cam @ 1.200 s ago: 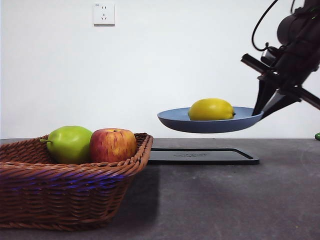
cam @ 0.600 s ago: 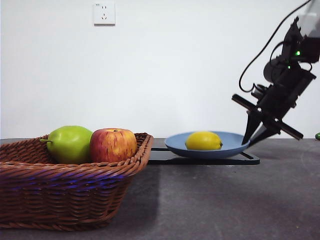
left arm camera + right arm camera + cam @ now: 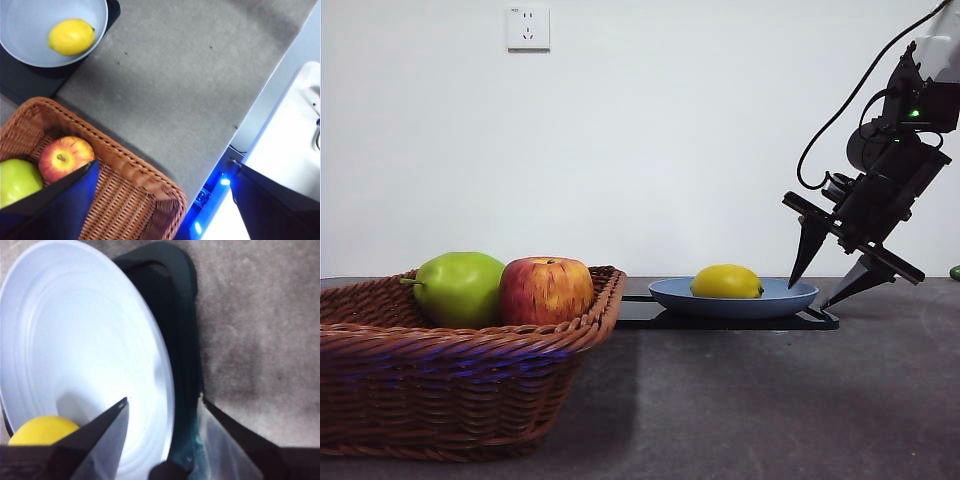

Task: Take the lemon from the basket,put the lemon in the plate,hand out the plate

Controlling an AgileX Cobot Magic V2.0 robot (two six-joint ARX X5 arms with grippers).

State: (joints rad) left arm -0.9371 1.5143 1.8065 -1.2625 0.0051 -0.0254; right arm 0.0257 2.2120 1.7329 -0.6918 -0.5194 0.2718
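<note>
The yellow lemon lies in the light-blue plate, which rests on the black tray. My right gripper is open at the plate's right rim, one jaw over the plate and one outside it. In the right wrist view the plate, the lemon and the rim between my jaws show. My left gripper is open and empty above the wicker basket. Its view also shows the lemon in the plate.
The basket stands at the front left and holds a green pear-like fruit and a red-yellow apple. A small green object shows at the right edge. The table's edge runs beside the basket.
The right gripper lowered the plate with the lemon from the air onto the black tray, then opened and let go of the rim.
</note>
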